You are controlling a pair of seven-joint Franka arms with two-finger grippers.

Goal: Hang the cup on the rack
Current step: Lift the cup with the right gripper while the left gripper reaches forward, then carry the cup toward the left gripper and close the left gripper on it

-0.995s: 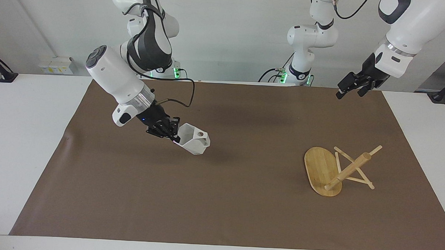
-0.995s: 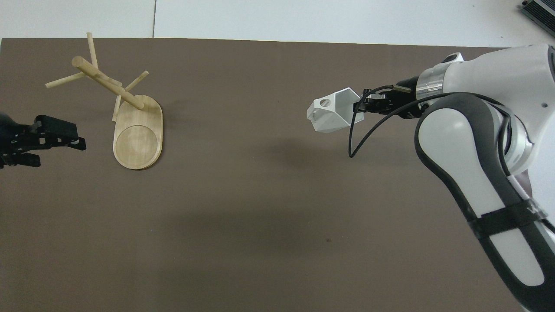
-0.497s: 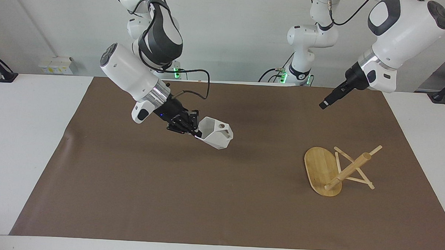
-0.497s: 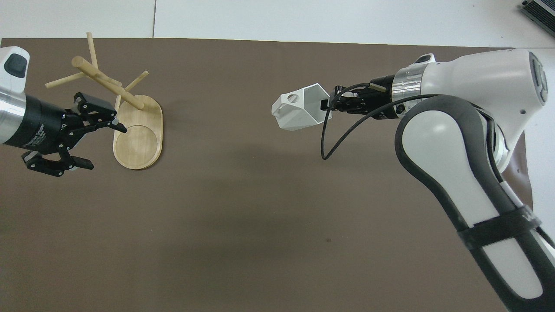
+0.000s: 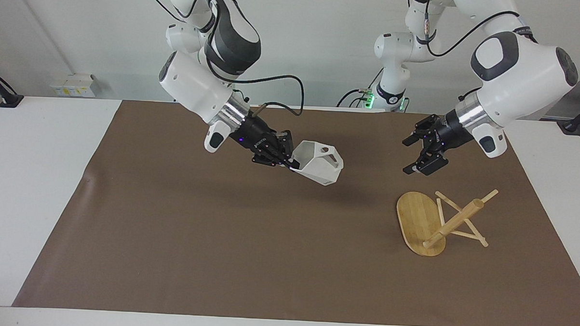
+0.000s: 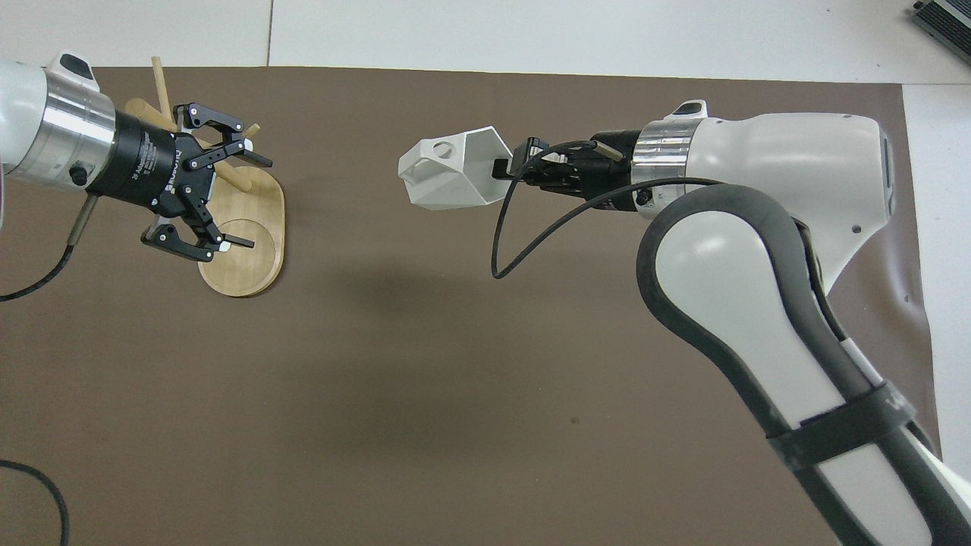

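Note:
The white faceted cup [image 5: 320, 164] [image 6: 449, 173] hangs tilted in the air over the middle of the brown mat, its handle pointing toward the left arm's end. My right gripper [image 5: 292, 165] [image 6: 502, 165] is shut on its rim. The bamboo rack [image 5: 419, 221] [image 6: 244, 254] stands upright on its base at the left arm's end, post [image 5: 454, 222] and pegs off the mat. My left gripper [image 5: 409, 156] [image 6: 256, 203] hovers open and empty over the rack's base, covering part of the post in the overhead view.
A brown mat [image 5: 248, 248] covers most of the white table [image 5: 38, 183]. A black cable [image 6: 523, 243] loops down from the right wrist beside the cup. Both arm bases stand at the robots' edge of the table.
The right arm has carried the cup toward the left arm's end of the table. The left arm has swung down toward the rack, its gripper open throughout.

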